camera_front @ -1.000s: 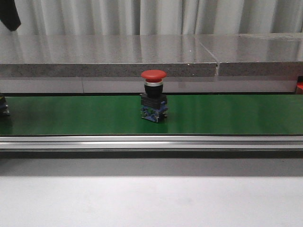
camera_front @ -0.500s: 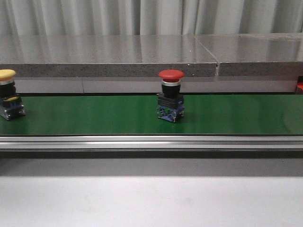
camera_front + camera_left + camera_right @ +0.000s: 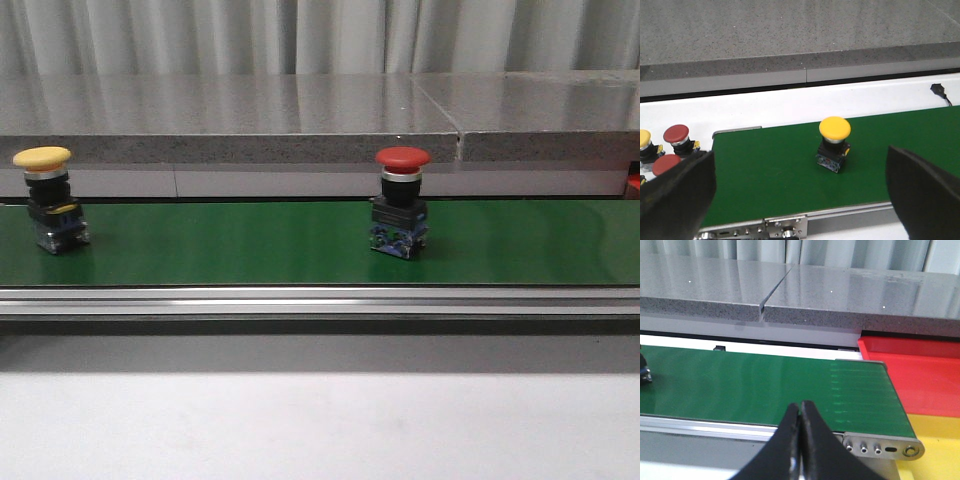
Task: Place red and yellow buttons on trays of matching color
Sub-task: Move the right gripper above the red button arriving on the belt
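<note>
On the green conveyor belt (image 3: 250, 245) the red button (image 3: 401, 200) now stands a little right of centre, having travelled steadily rightward over the last second, and a yellow button (image 3: 48, 198) that was only edging into sight at the far left half a second ago now stands fully on the belt, upright on its black and blue base. Both are being carried toward the belt's right end, where the right wrist view shows the red tray (image 3: 920, 377) just beyond the roller and the yellow tray (image 3: 935, 440) nearer, beside it. The left end effector (image 3: 800, 192) is spread wide, holding nothing, its two dark fingers (image 3: 675, 192) framing the yellow button (image 3: 834, 145) from the near side of the belt, well short of it. Beyond the belt's left end, several more red and yellow buttons (image 3: 676, 140) wait in a cluster. The right end effector (image 3: 801, 440) has its fingers pressed together with nothing between them, poised over the near rail close to the belt's right end; a dark base just shows at that view's edge, probably the red button arriving. My judgement is that no pick has begun, and the red button will reach the right arm first, so its fingers must part before it arrives.
</note>
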`<state>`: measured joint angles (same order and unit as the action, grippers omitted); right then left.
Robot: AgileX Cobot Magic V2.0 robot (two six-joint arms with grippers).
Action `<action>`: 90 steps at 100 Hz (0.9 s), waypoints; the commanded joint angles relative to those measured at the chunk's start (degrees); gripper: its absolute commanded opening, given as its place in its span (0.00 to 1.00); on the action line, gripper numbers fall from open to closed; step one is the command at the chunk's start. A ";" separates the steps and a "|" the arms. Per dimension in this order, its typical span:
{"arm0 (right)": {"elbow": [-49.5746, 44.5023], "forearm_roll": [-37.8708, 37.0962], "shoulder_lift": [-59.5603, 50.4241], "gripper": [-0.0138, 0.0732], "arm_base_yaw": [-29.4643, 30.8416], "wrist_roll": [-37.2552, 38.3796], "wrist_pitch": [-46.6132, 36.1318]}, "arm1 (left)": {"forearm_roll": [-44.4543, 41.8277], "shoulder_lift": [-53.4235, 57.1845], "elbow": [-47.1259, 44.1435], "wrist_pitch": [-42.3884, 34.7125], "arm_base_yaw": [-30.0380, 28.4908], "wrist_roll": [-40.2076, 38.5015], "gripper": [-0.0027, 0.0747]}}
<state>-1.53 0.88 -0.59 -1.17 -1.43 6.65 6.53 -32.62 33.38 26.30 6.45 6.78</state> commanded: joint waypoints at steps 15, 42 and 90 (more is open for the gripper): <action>0.82 -0.28 -1.06 0.08 0.27 -0.47 -8.76 | 3.50 8.94 -5.38 -4.84 0.47 -0.38 0.67; 7.11 1.46 0.14 0.08 0.27 -0.47 -4.40 | 3.50 10.78 -6.06 -4.89 0.47 -0.38 0.01; 35.15 2.83 28.60 0.08 0.27 -0.47 25.59 | 3.50 10.78 -6.06 -4.53 0.47 -0.38 0.01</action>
<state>27.87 3.27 21.97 -1.17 -1.57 31.27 9.14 -21.53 25.84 25.82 6.45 6.78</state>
